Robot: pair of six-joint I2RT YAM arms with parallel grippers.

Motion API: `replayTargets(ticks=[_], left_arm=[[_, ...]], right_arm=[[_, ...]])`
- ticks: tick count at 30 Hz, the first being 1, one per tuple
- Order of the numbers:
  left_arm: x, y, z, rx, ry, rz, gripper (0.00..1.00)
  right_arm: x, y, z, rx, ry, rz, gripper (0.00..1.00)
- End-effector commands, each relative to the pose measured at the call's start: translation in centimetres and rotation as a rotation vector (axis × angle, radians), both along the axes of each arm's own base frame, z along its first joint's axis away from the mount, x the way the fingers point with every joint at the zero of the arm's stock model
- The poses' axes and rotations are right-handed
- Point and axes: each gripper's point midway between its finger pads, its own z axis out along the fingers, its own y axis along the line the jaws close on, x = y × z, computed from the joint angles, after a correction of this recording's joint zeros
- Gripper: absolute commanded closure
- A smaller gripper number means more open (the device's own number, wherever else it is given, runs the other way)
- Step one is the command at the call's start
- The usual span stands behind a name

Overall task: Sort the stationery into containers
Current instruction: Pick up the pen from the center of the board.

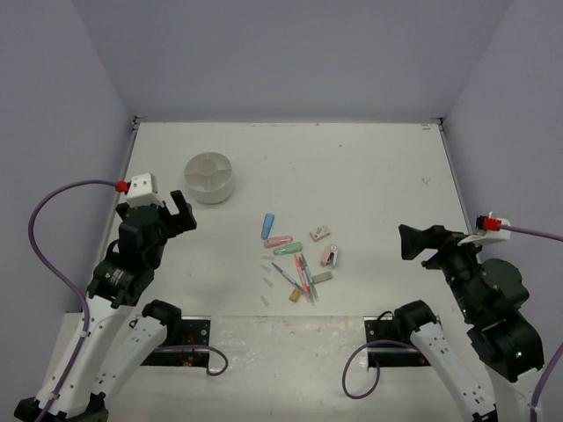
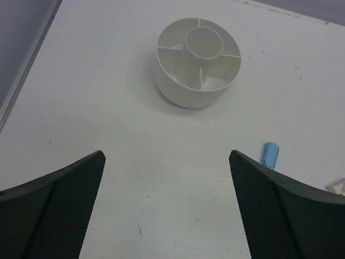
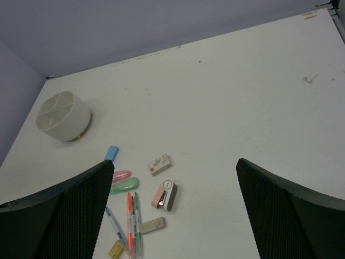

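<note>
Tools: the left gripper [image 1: 176, 214] has its jaws spread wide with nothing between them. It is held over bare table [image 1: 369, 167], just on the near side of the tub [image 1: 209, 195]. The right gripper [image 1: 415, 246] is equally wide and empty. It sits well to the right of the loose pile and faces it.

Tub: far-left part of the table, upright, with a round centre well and a ring of segments. Every compartment visible from the left wrist holds nothing.

Progress: judged at zero. All the stationery lies loose at mid-table, well apart from the tub, so the whole sort is left to do.

Orientation of items:
- blue piece [image 1: 267, 226]: nearest the tub. Its long axis runs near–far, with the far end leaning slightly right.
- pink clip [image 1: 279, 241] and green clip [image 1: 288, 250]: parallel and just beside each other, long axes left–right.
- pens [image 1: 305, 277]: bunched, with axes near–far and the far ends leaning left. The blue pen [image 1: 286, 278] lies more diagonally. Which end is the tip cannot be told.
- beige eraser [image 1: 319, 234] and tan eraser [image 1: 323, 277]: short blocks on the right side of the pile.
</note>
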Motion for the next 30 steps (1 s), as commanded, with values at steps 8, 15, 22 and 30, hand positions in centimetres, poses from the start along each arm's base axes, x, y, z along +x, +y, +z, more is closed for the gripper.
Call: replayTargets(ticks=[8, 15, 22, 30], left_arm=[[0.8, 0.2, 1.9, -0.028, -0.061, 0.014, 0.0], [1.3, 0.7, 1.7, -0.037, -0.058, 0.012, 0.0], [1.4, 0.5, 1.5, -0.039, -0.056, 0.0, 0.0], [1.5, 0.0, 1.3, -0.044, -0.054, -0.032, 0.0]], right_arm=[[-1.1, 8.0, 1.3, 0.098, -0.042, 0.439, 0.01], [2.2, 12.4, -4.3, 0.141, 0.317, 0.515, 0.01], [2.8, 16.2, -11.3, -0.078, 0.545, 0.423, 0.11], [2.8, 20.7, -18.8, -0.244, 0.723, 0.439, 0.53]])
